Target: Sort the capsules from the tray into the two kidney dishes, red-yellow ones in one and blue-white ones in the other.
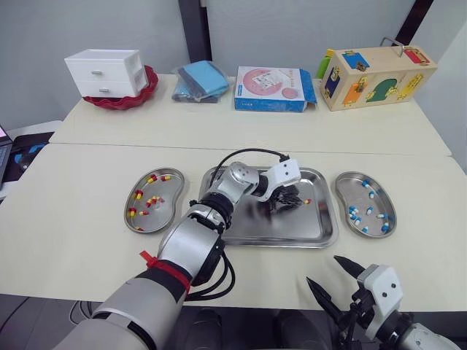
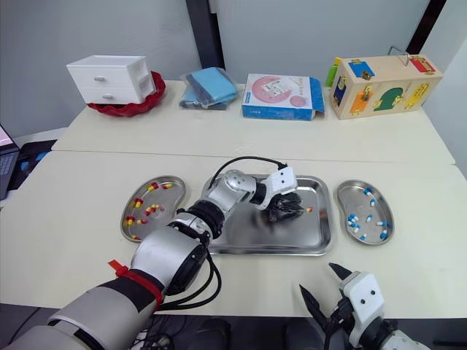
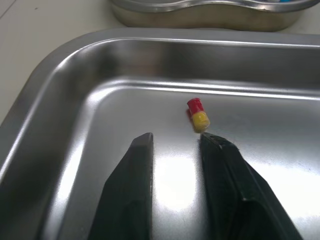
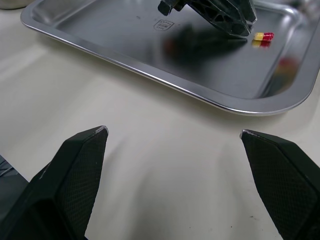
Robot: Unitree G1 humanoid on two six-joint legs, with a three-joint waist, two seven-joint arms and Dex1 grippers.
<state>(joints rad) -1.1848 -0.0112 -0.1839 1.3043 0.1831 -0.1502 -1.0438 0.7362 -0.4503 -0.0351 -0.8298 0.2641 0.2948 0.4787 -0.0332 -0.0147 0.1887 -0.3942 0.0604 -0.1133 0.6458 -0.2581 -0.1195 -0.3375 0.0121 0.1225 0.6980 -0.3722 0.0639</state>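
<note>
A steel tray (image 1: 321,233) lies mid-table with one red-yellow capsule (image 1: 307,201) near its right side. My left gripper (image 1: 290,202) reaches low into the tray, open, its fingertips (image 3: 212,142) just short of the capsule (image 3: 198,114), which lies slightly ahead of one finger. The left kidney dish (image 1: 162,219) holds several red-yellow capsules. The right kidney dish (image 1: 345,191) holds several blue-white capsules. My right gripper (image 1: 337,275) hangs wide open over the table's near edge, in front of the tray (image 4: 150,70), holding nothing.
At the back of the table stand a white drawer unit on a red dish (image 1: 109,73), a blue cloth bundle (image 1: 200,80), a pink-blue box (image 1: 273,88) and a wooden latch box (image 1: 376,75). A seam (image 1: 131,146) between two tabletops runs behind the dishes.
</note>
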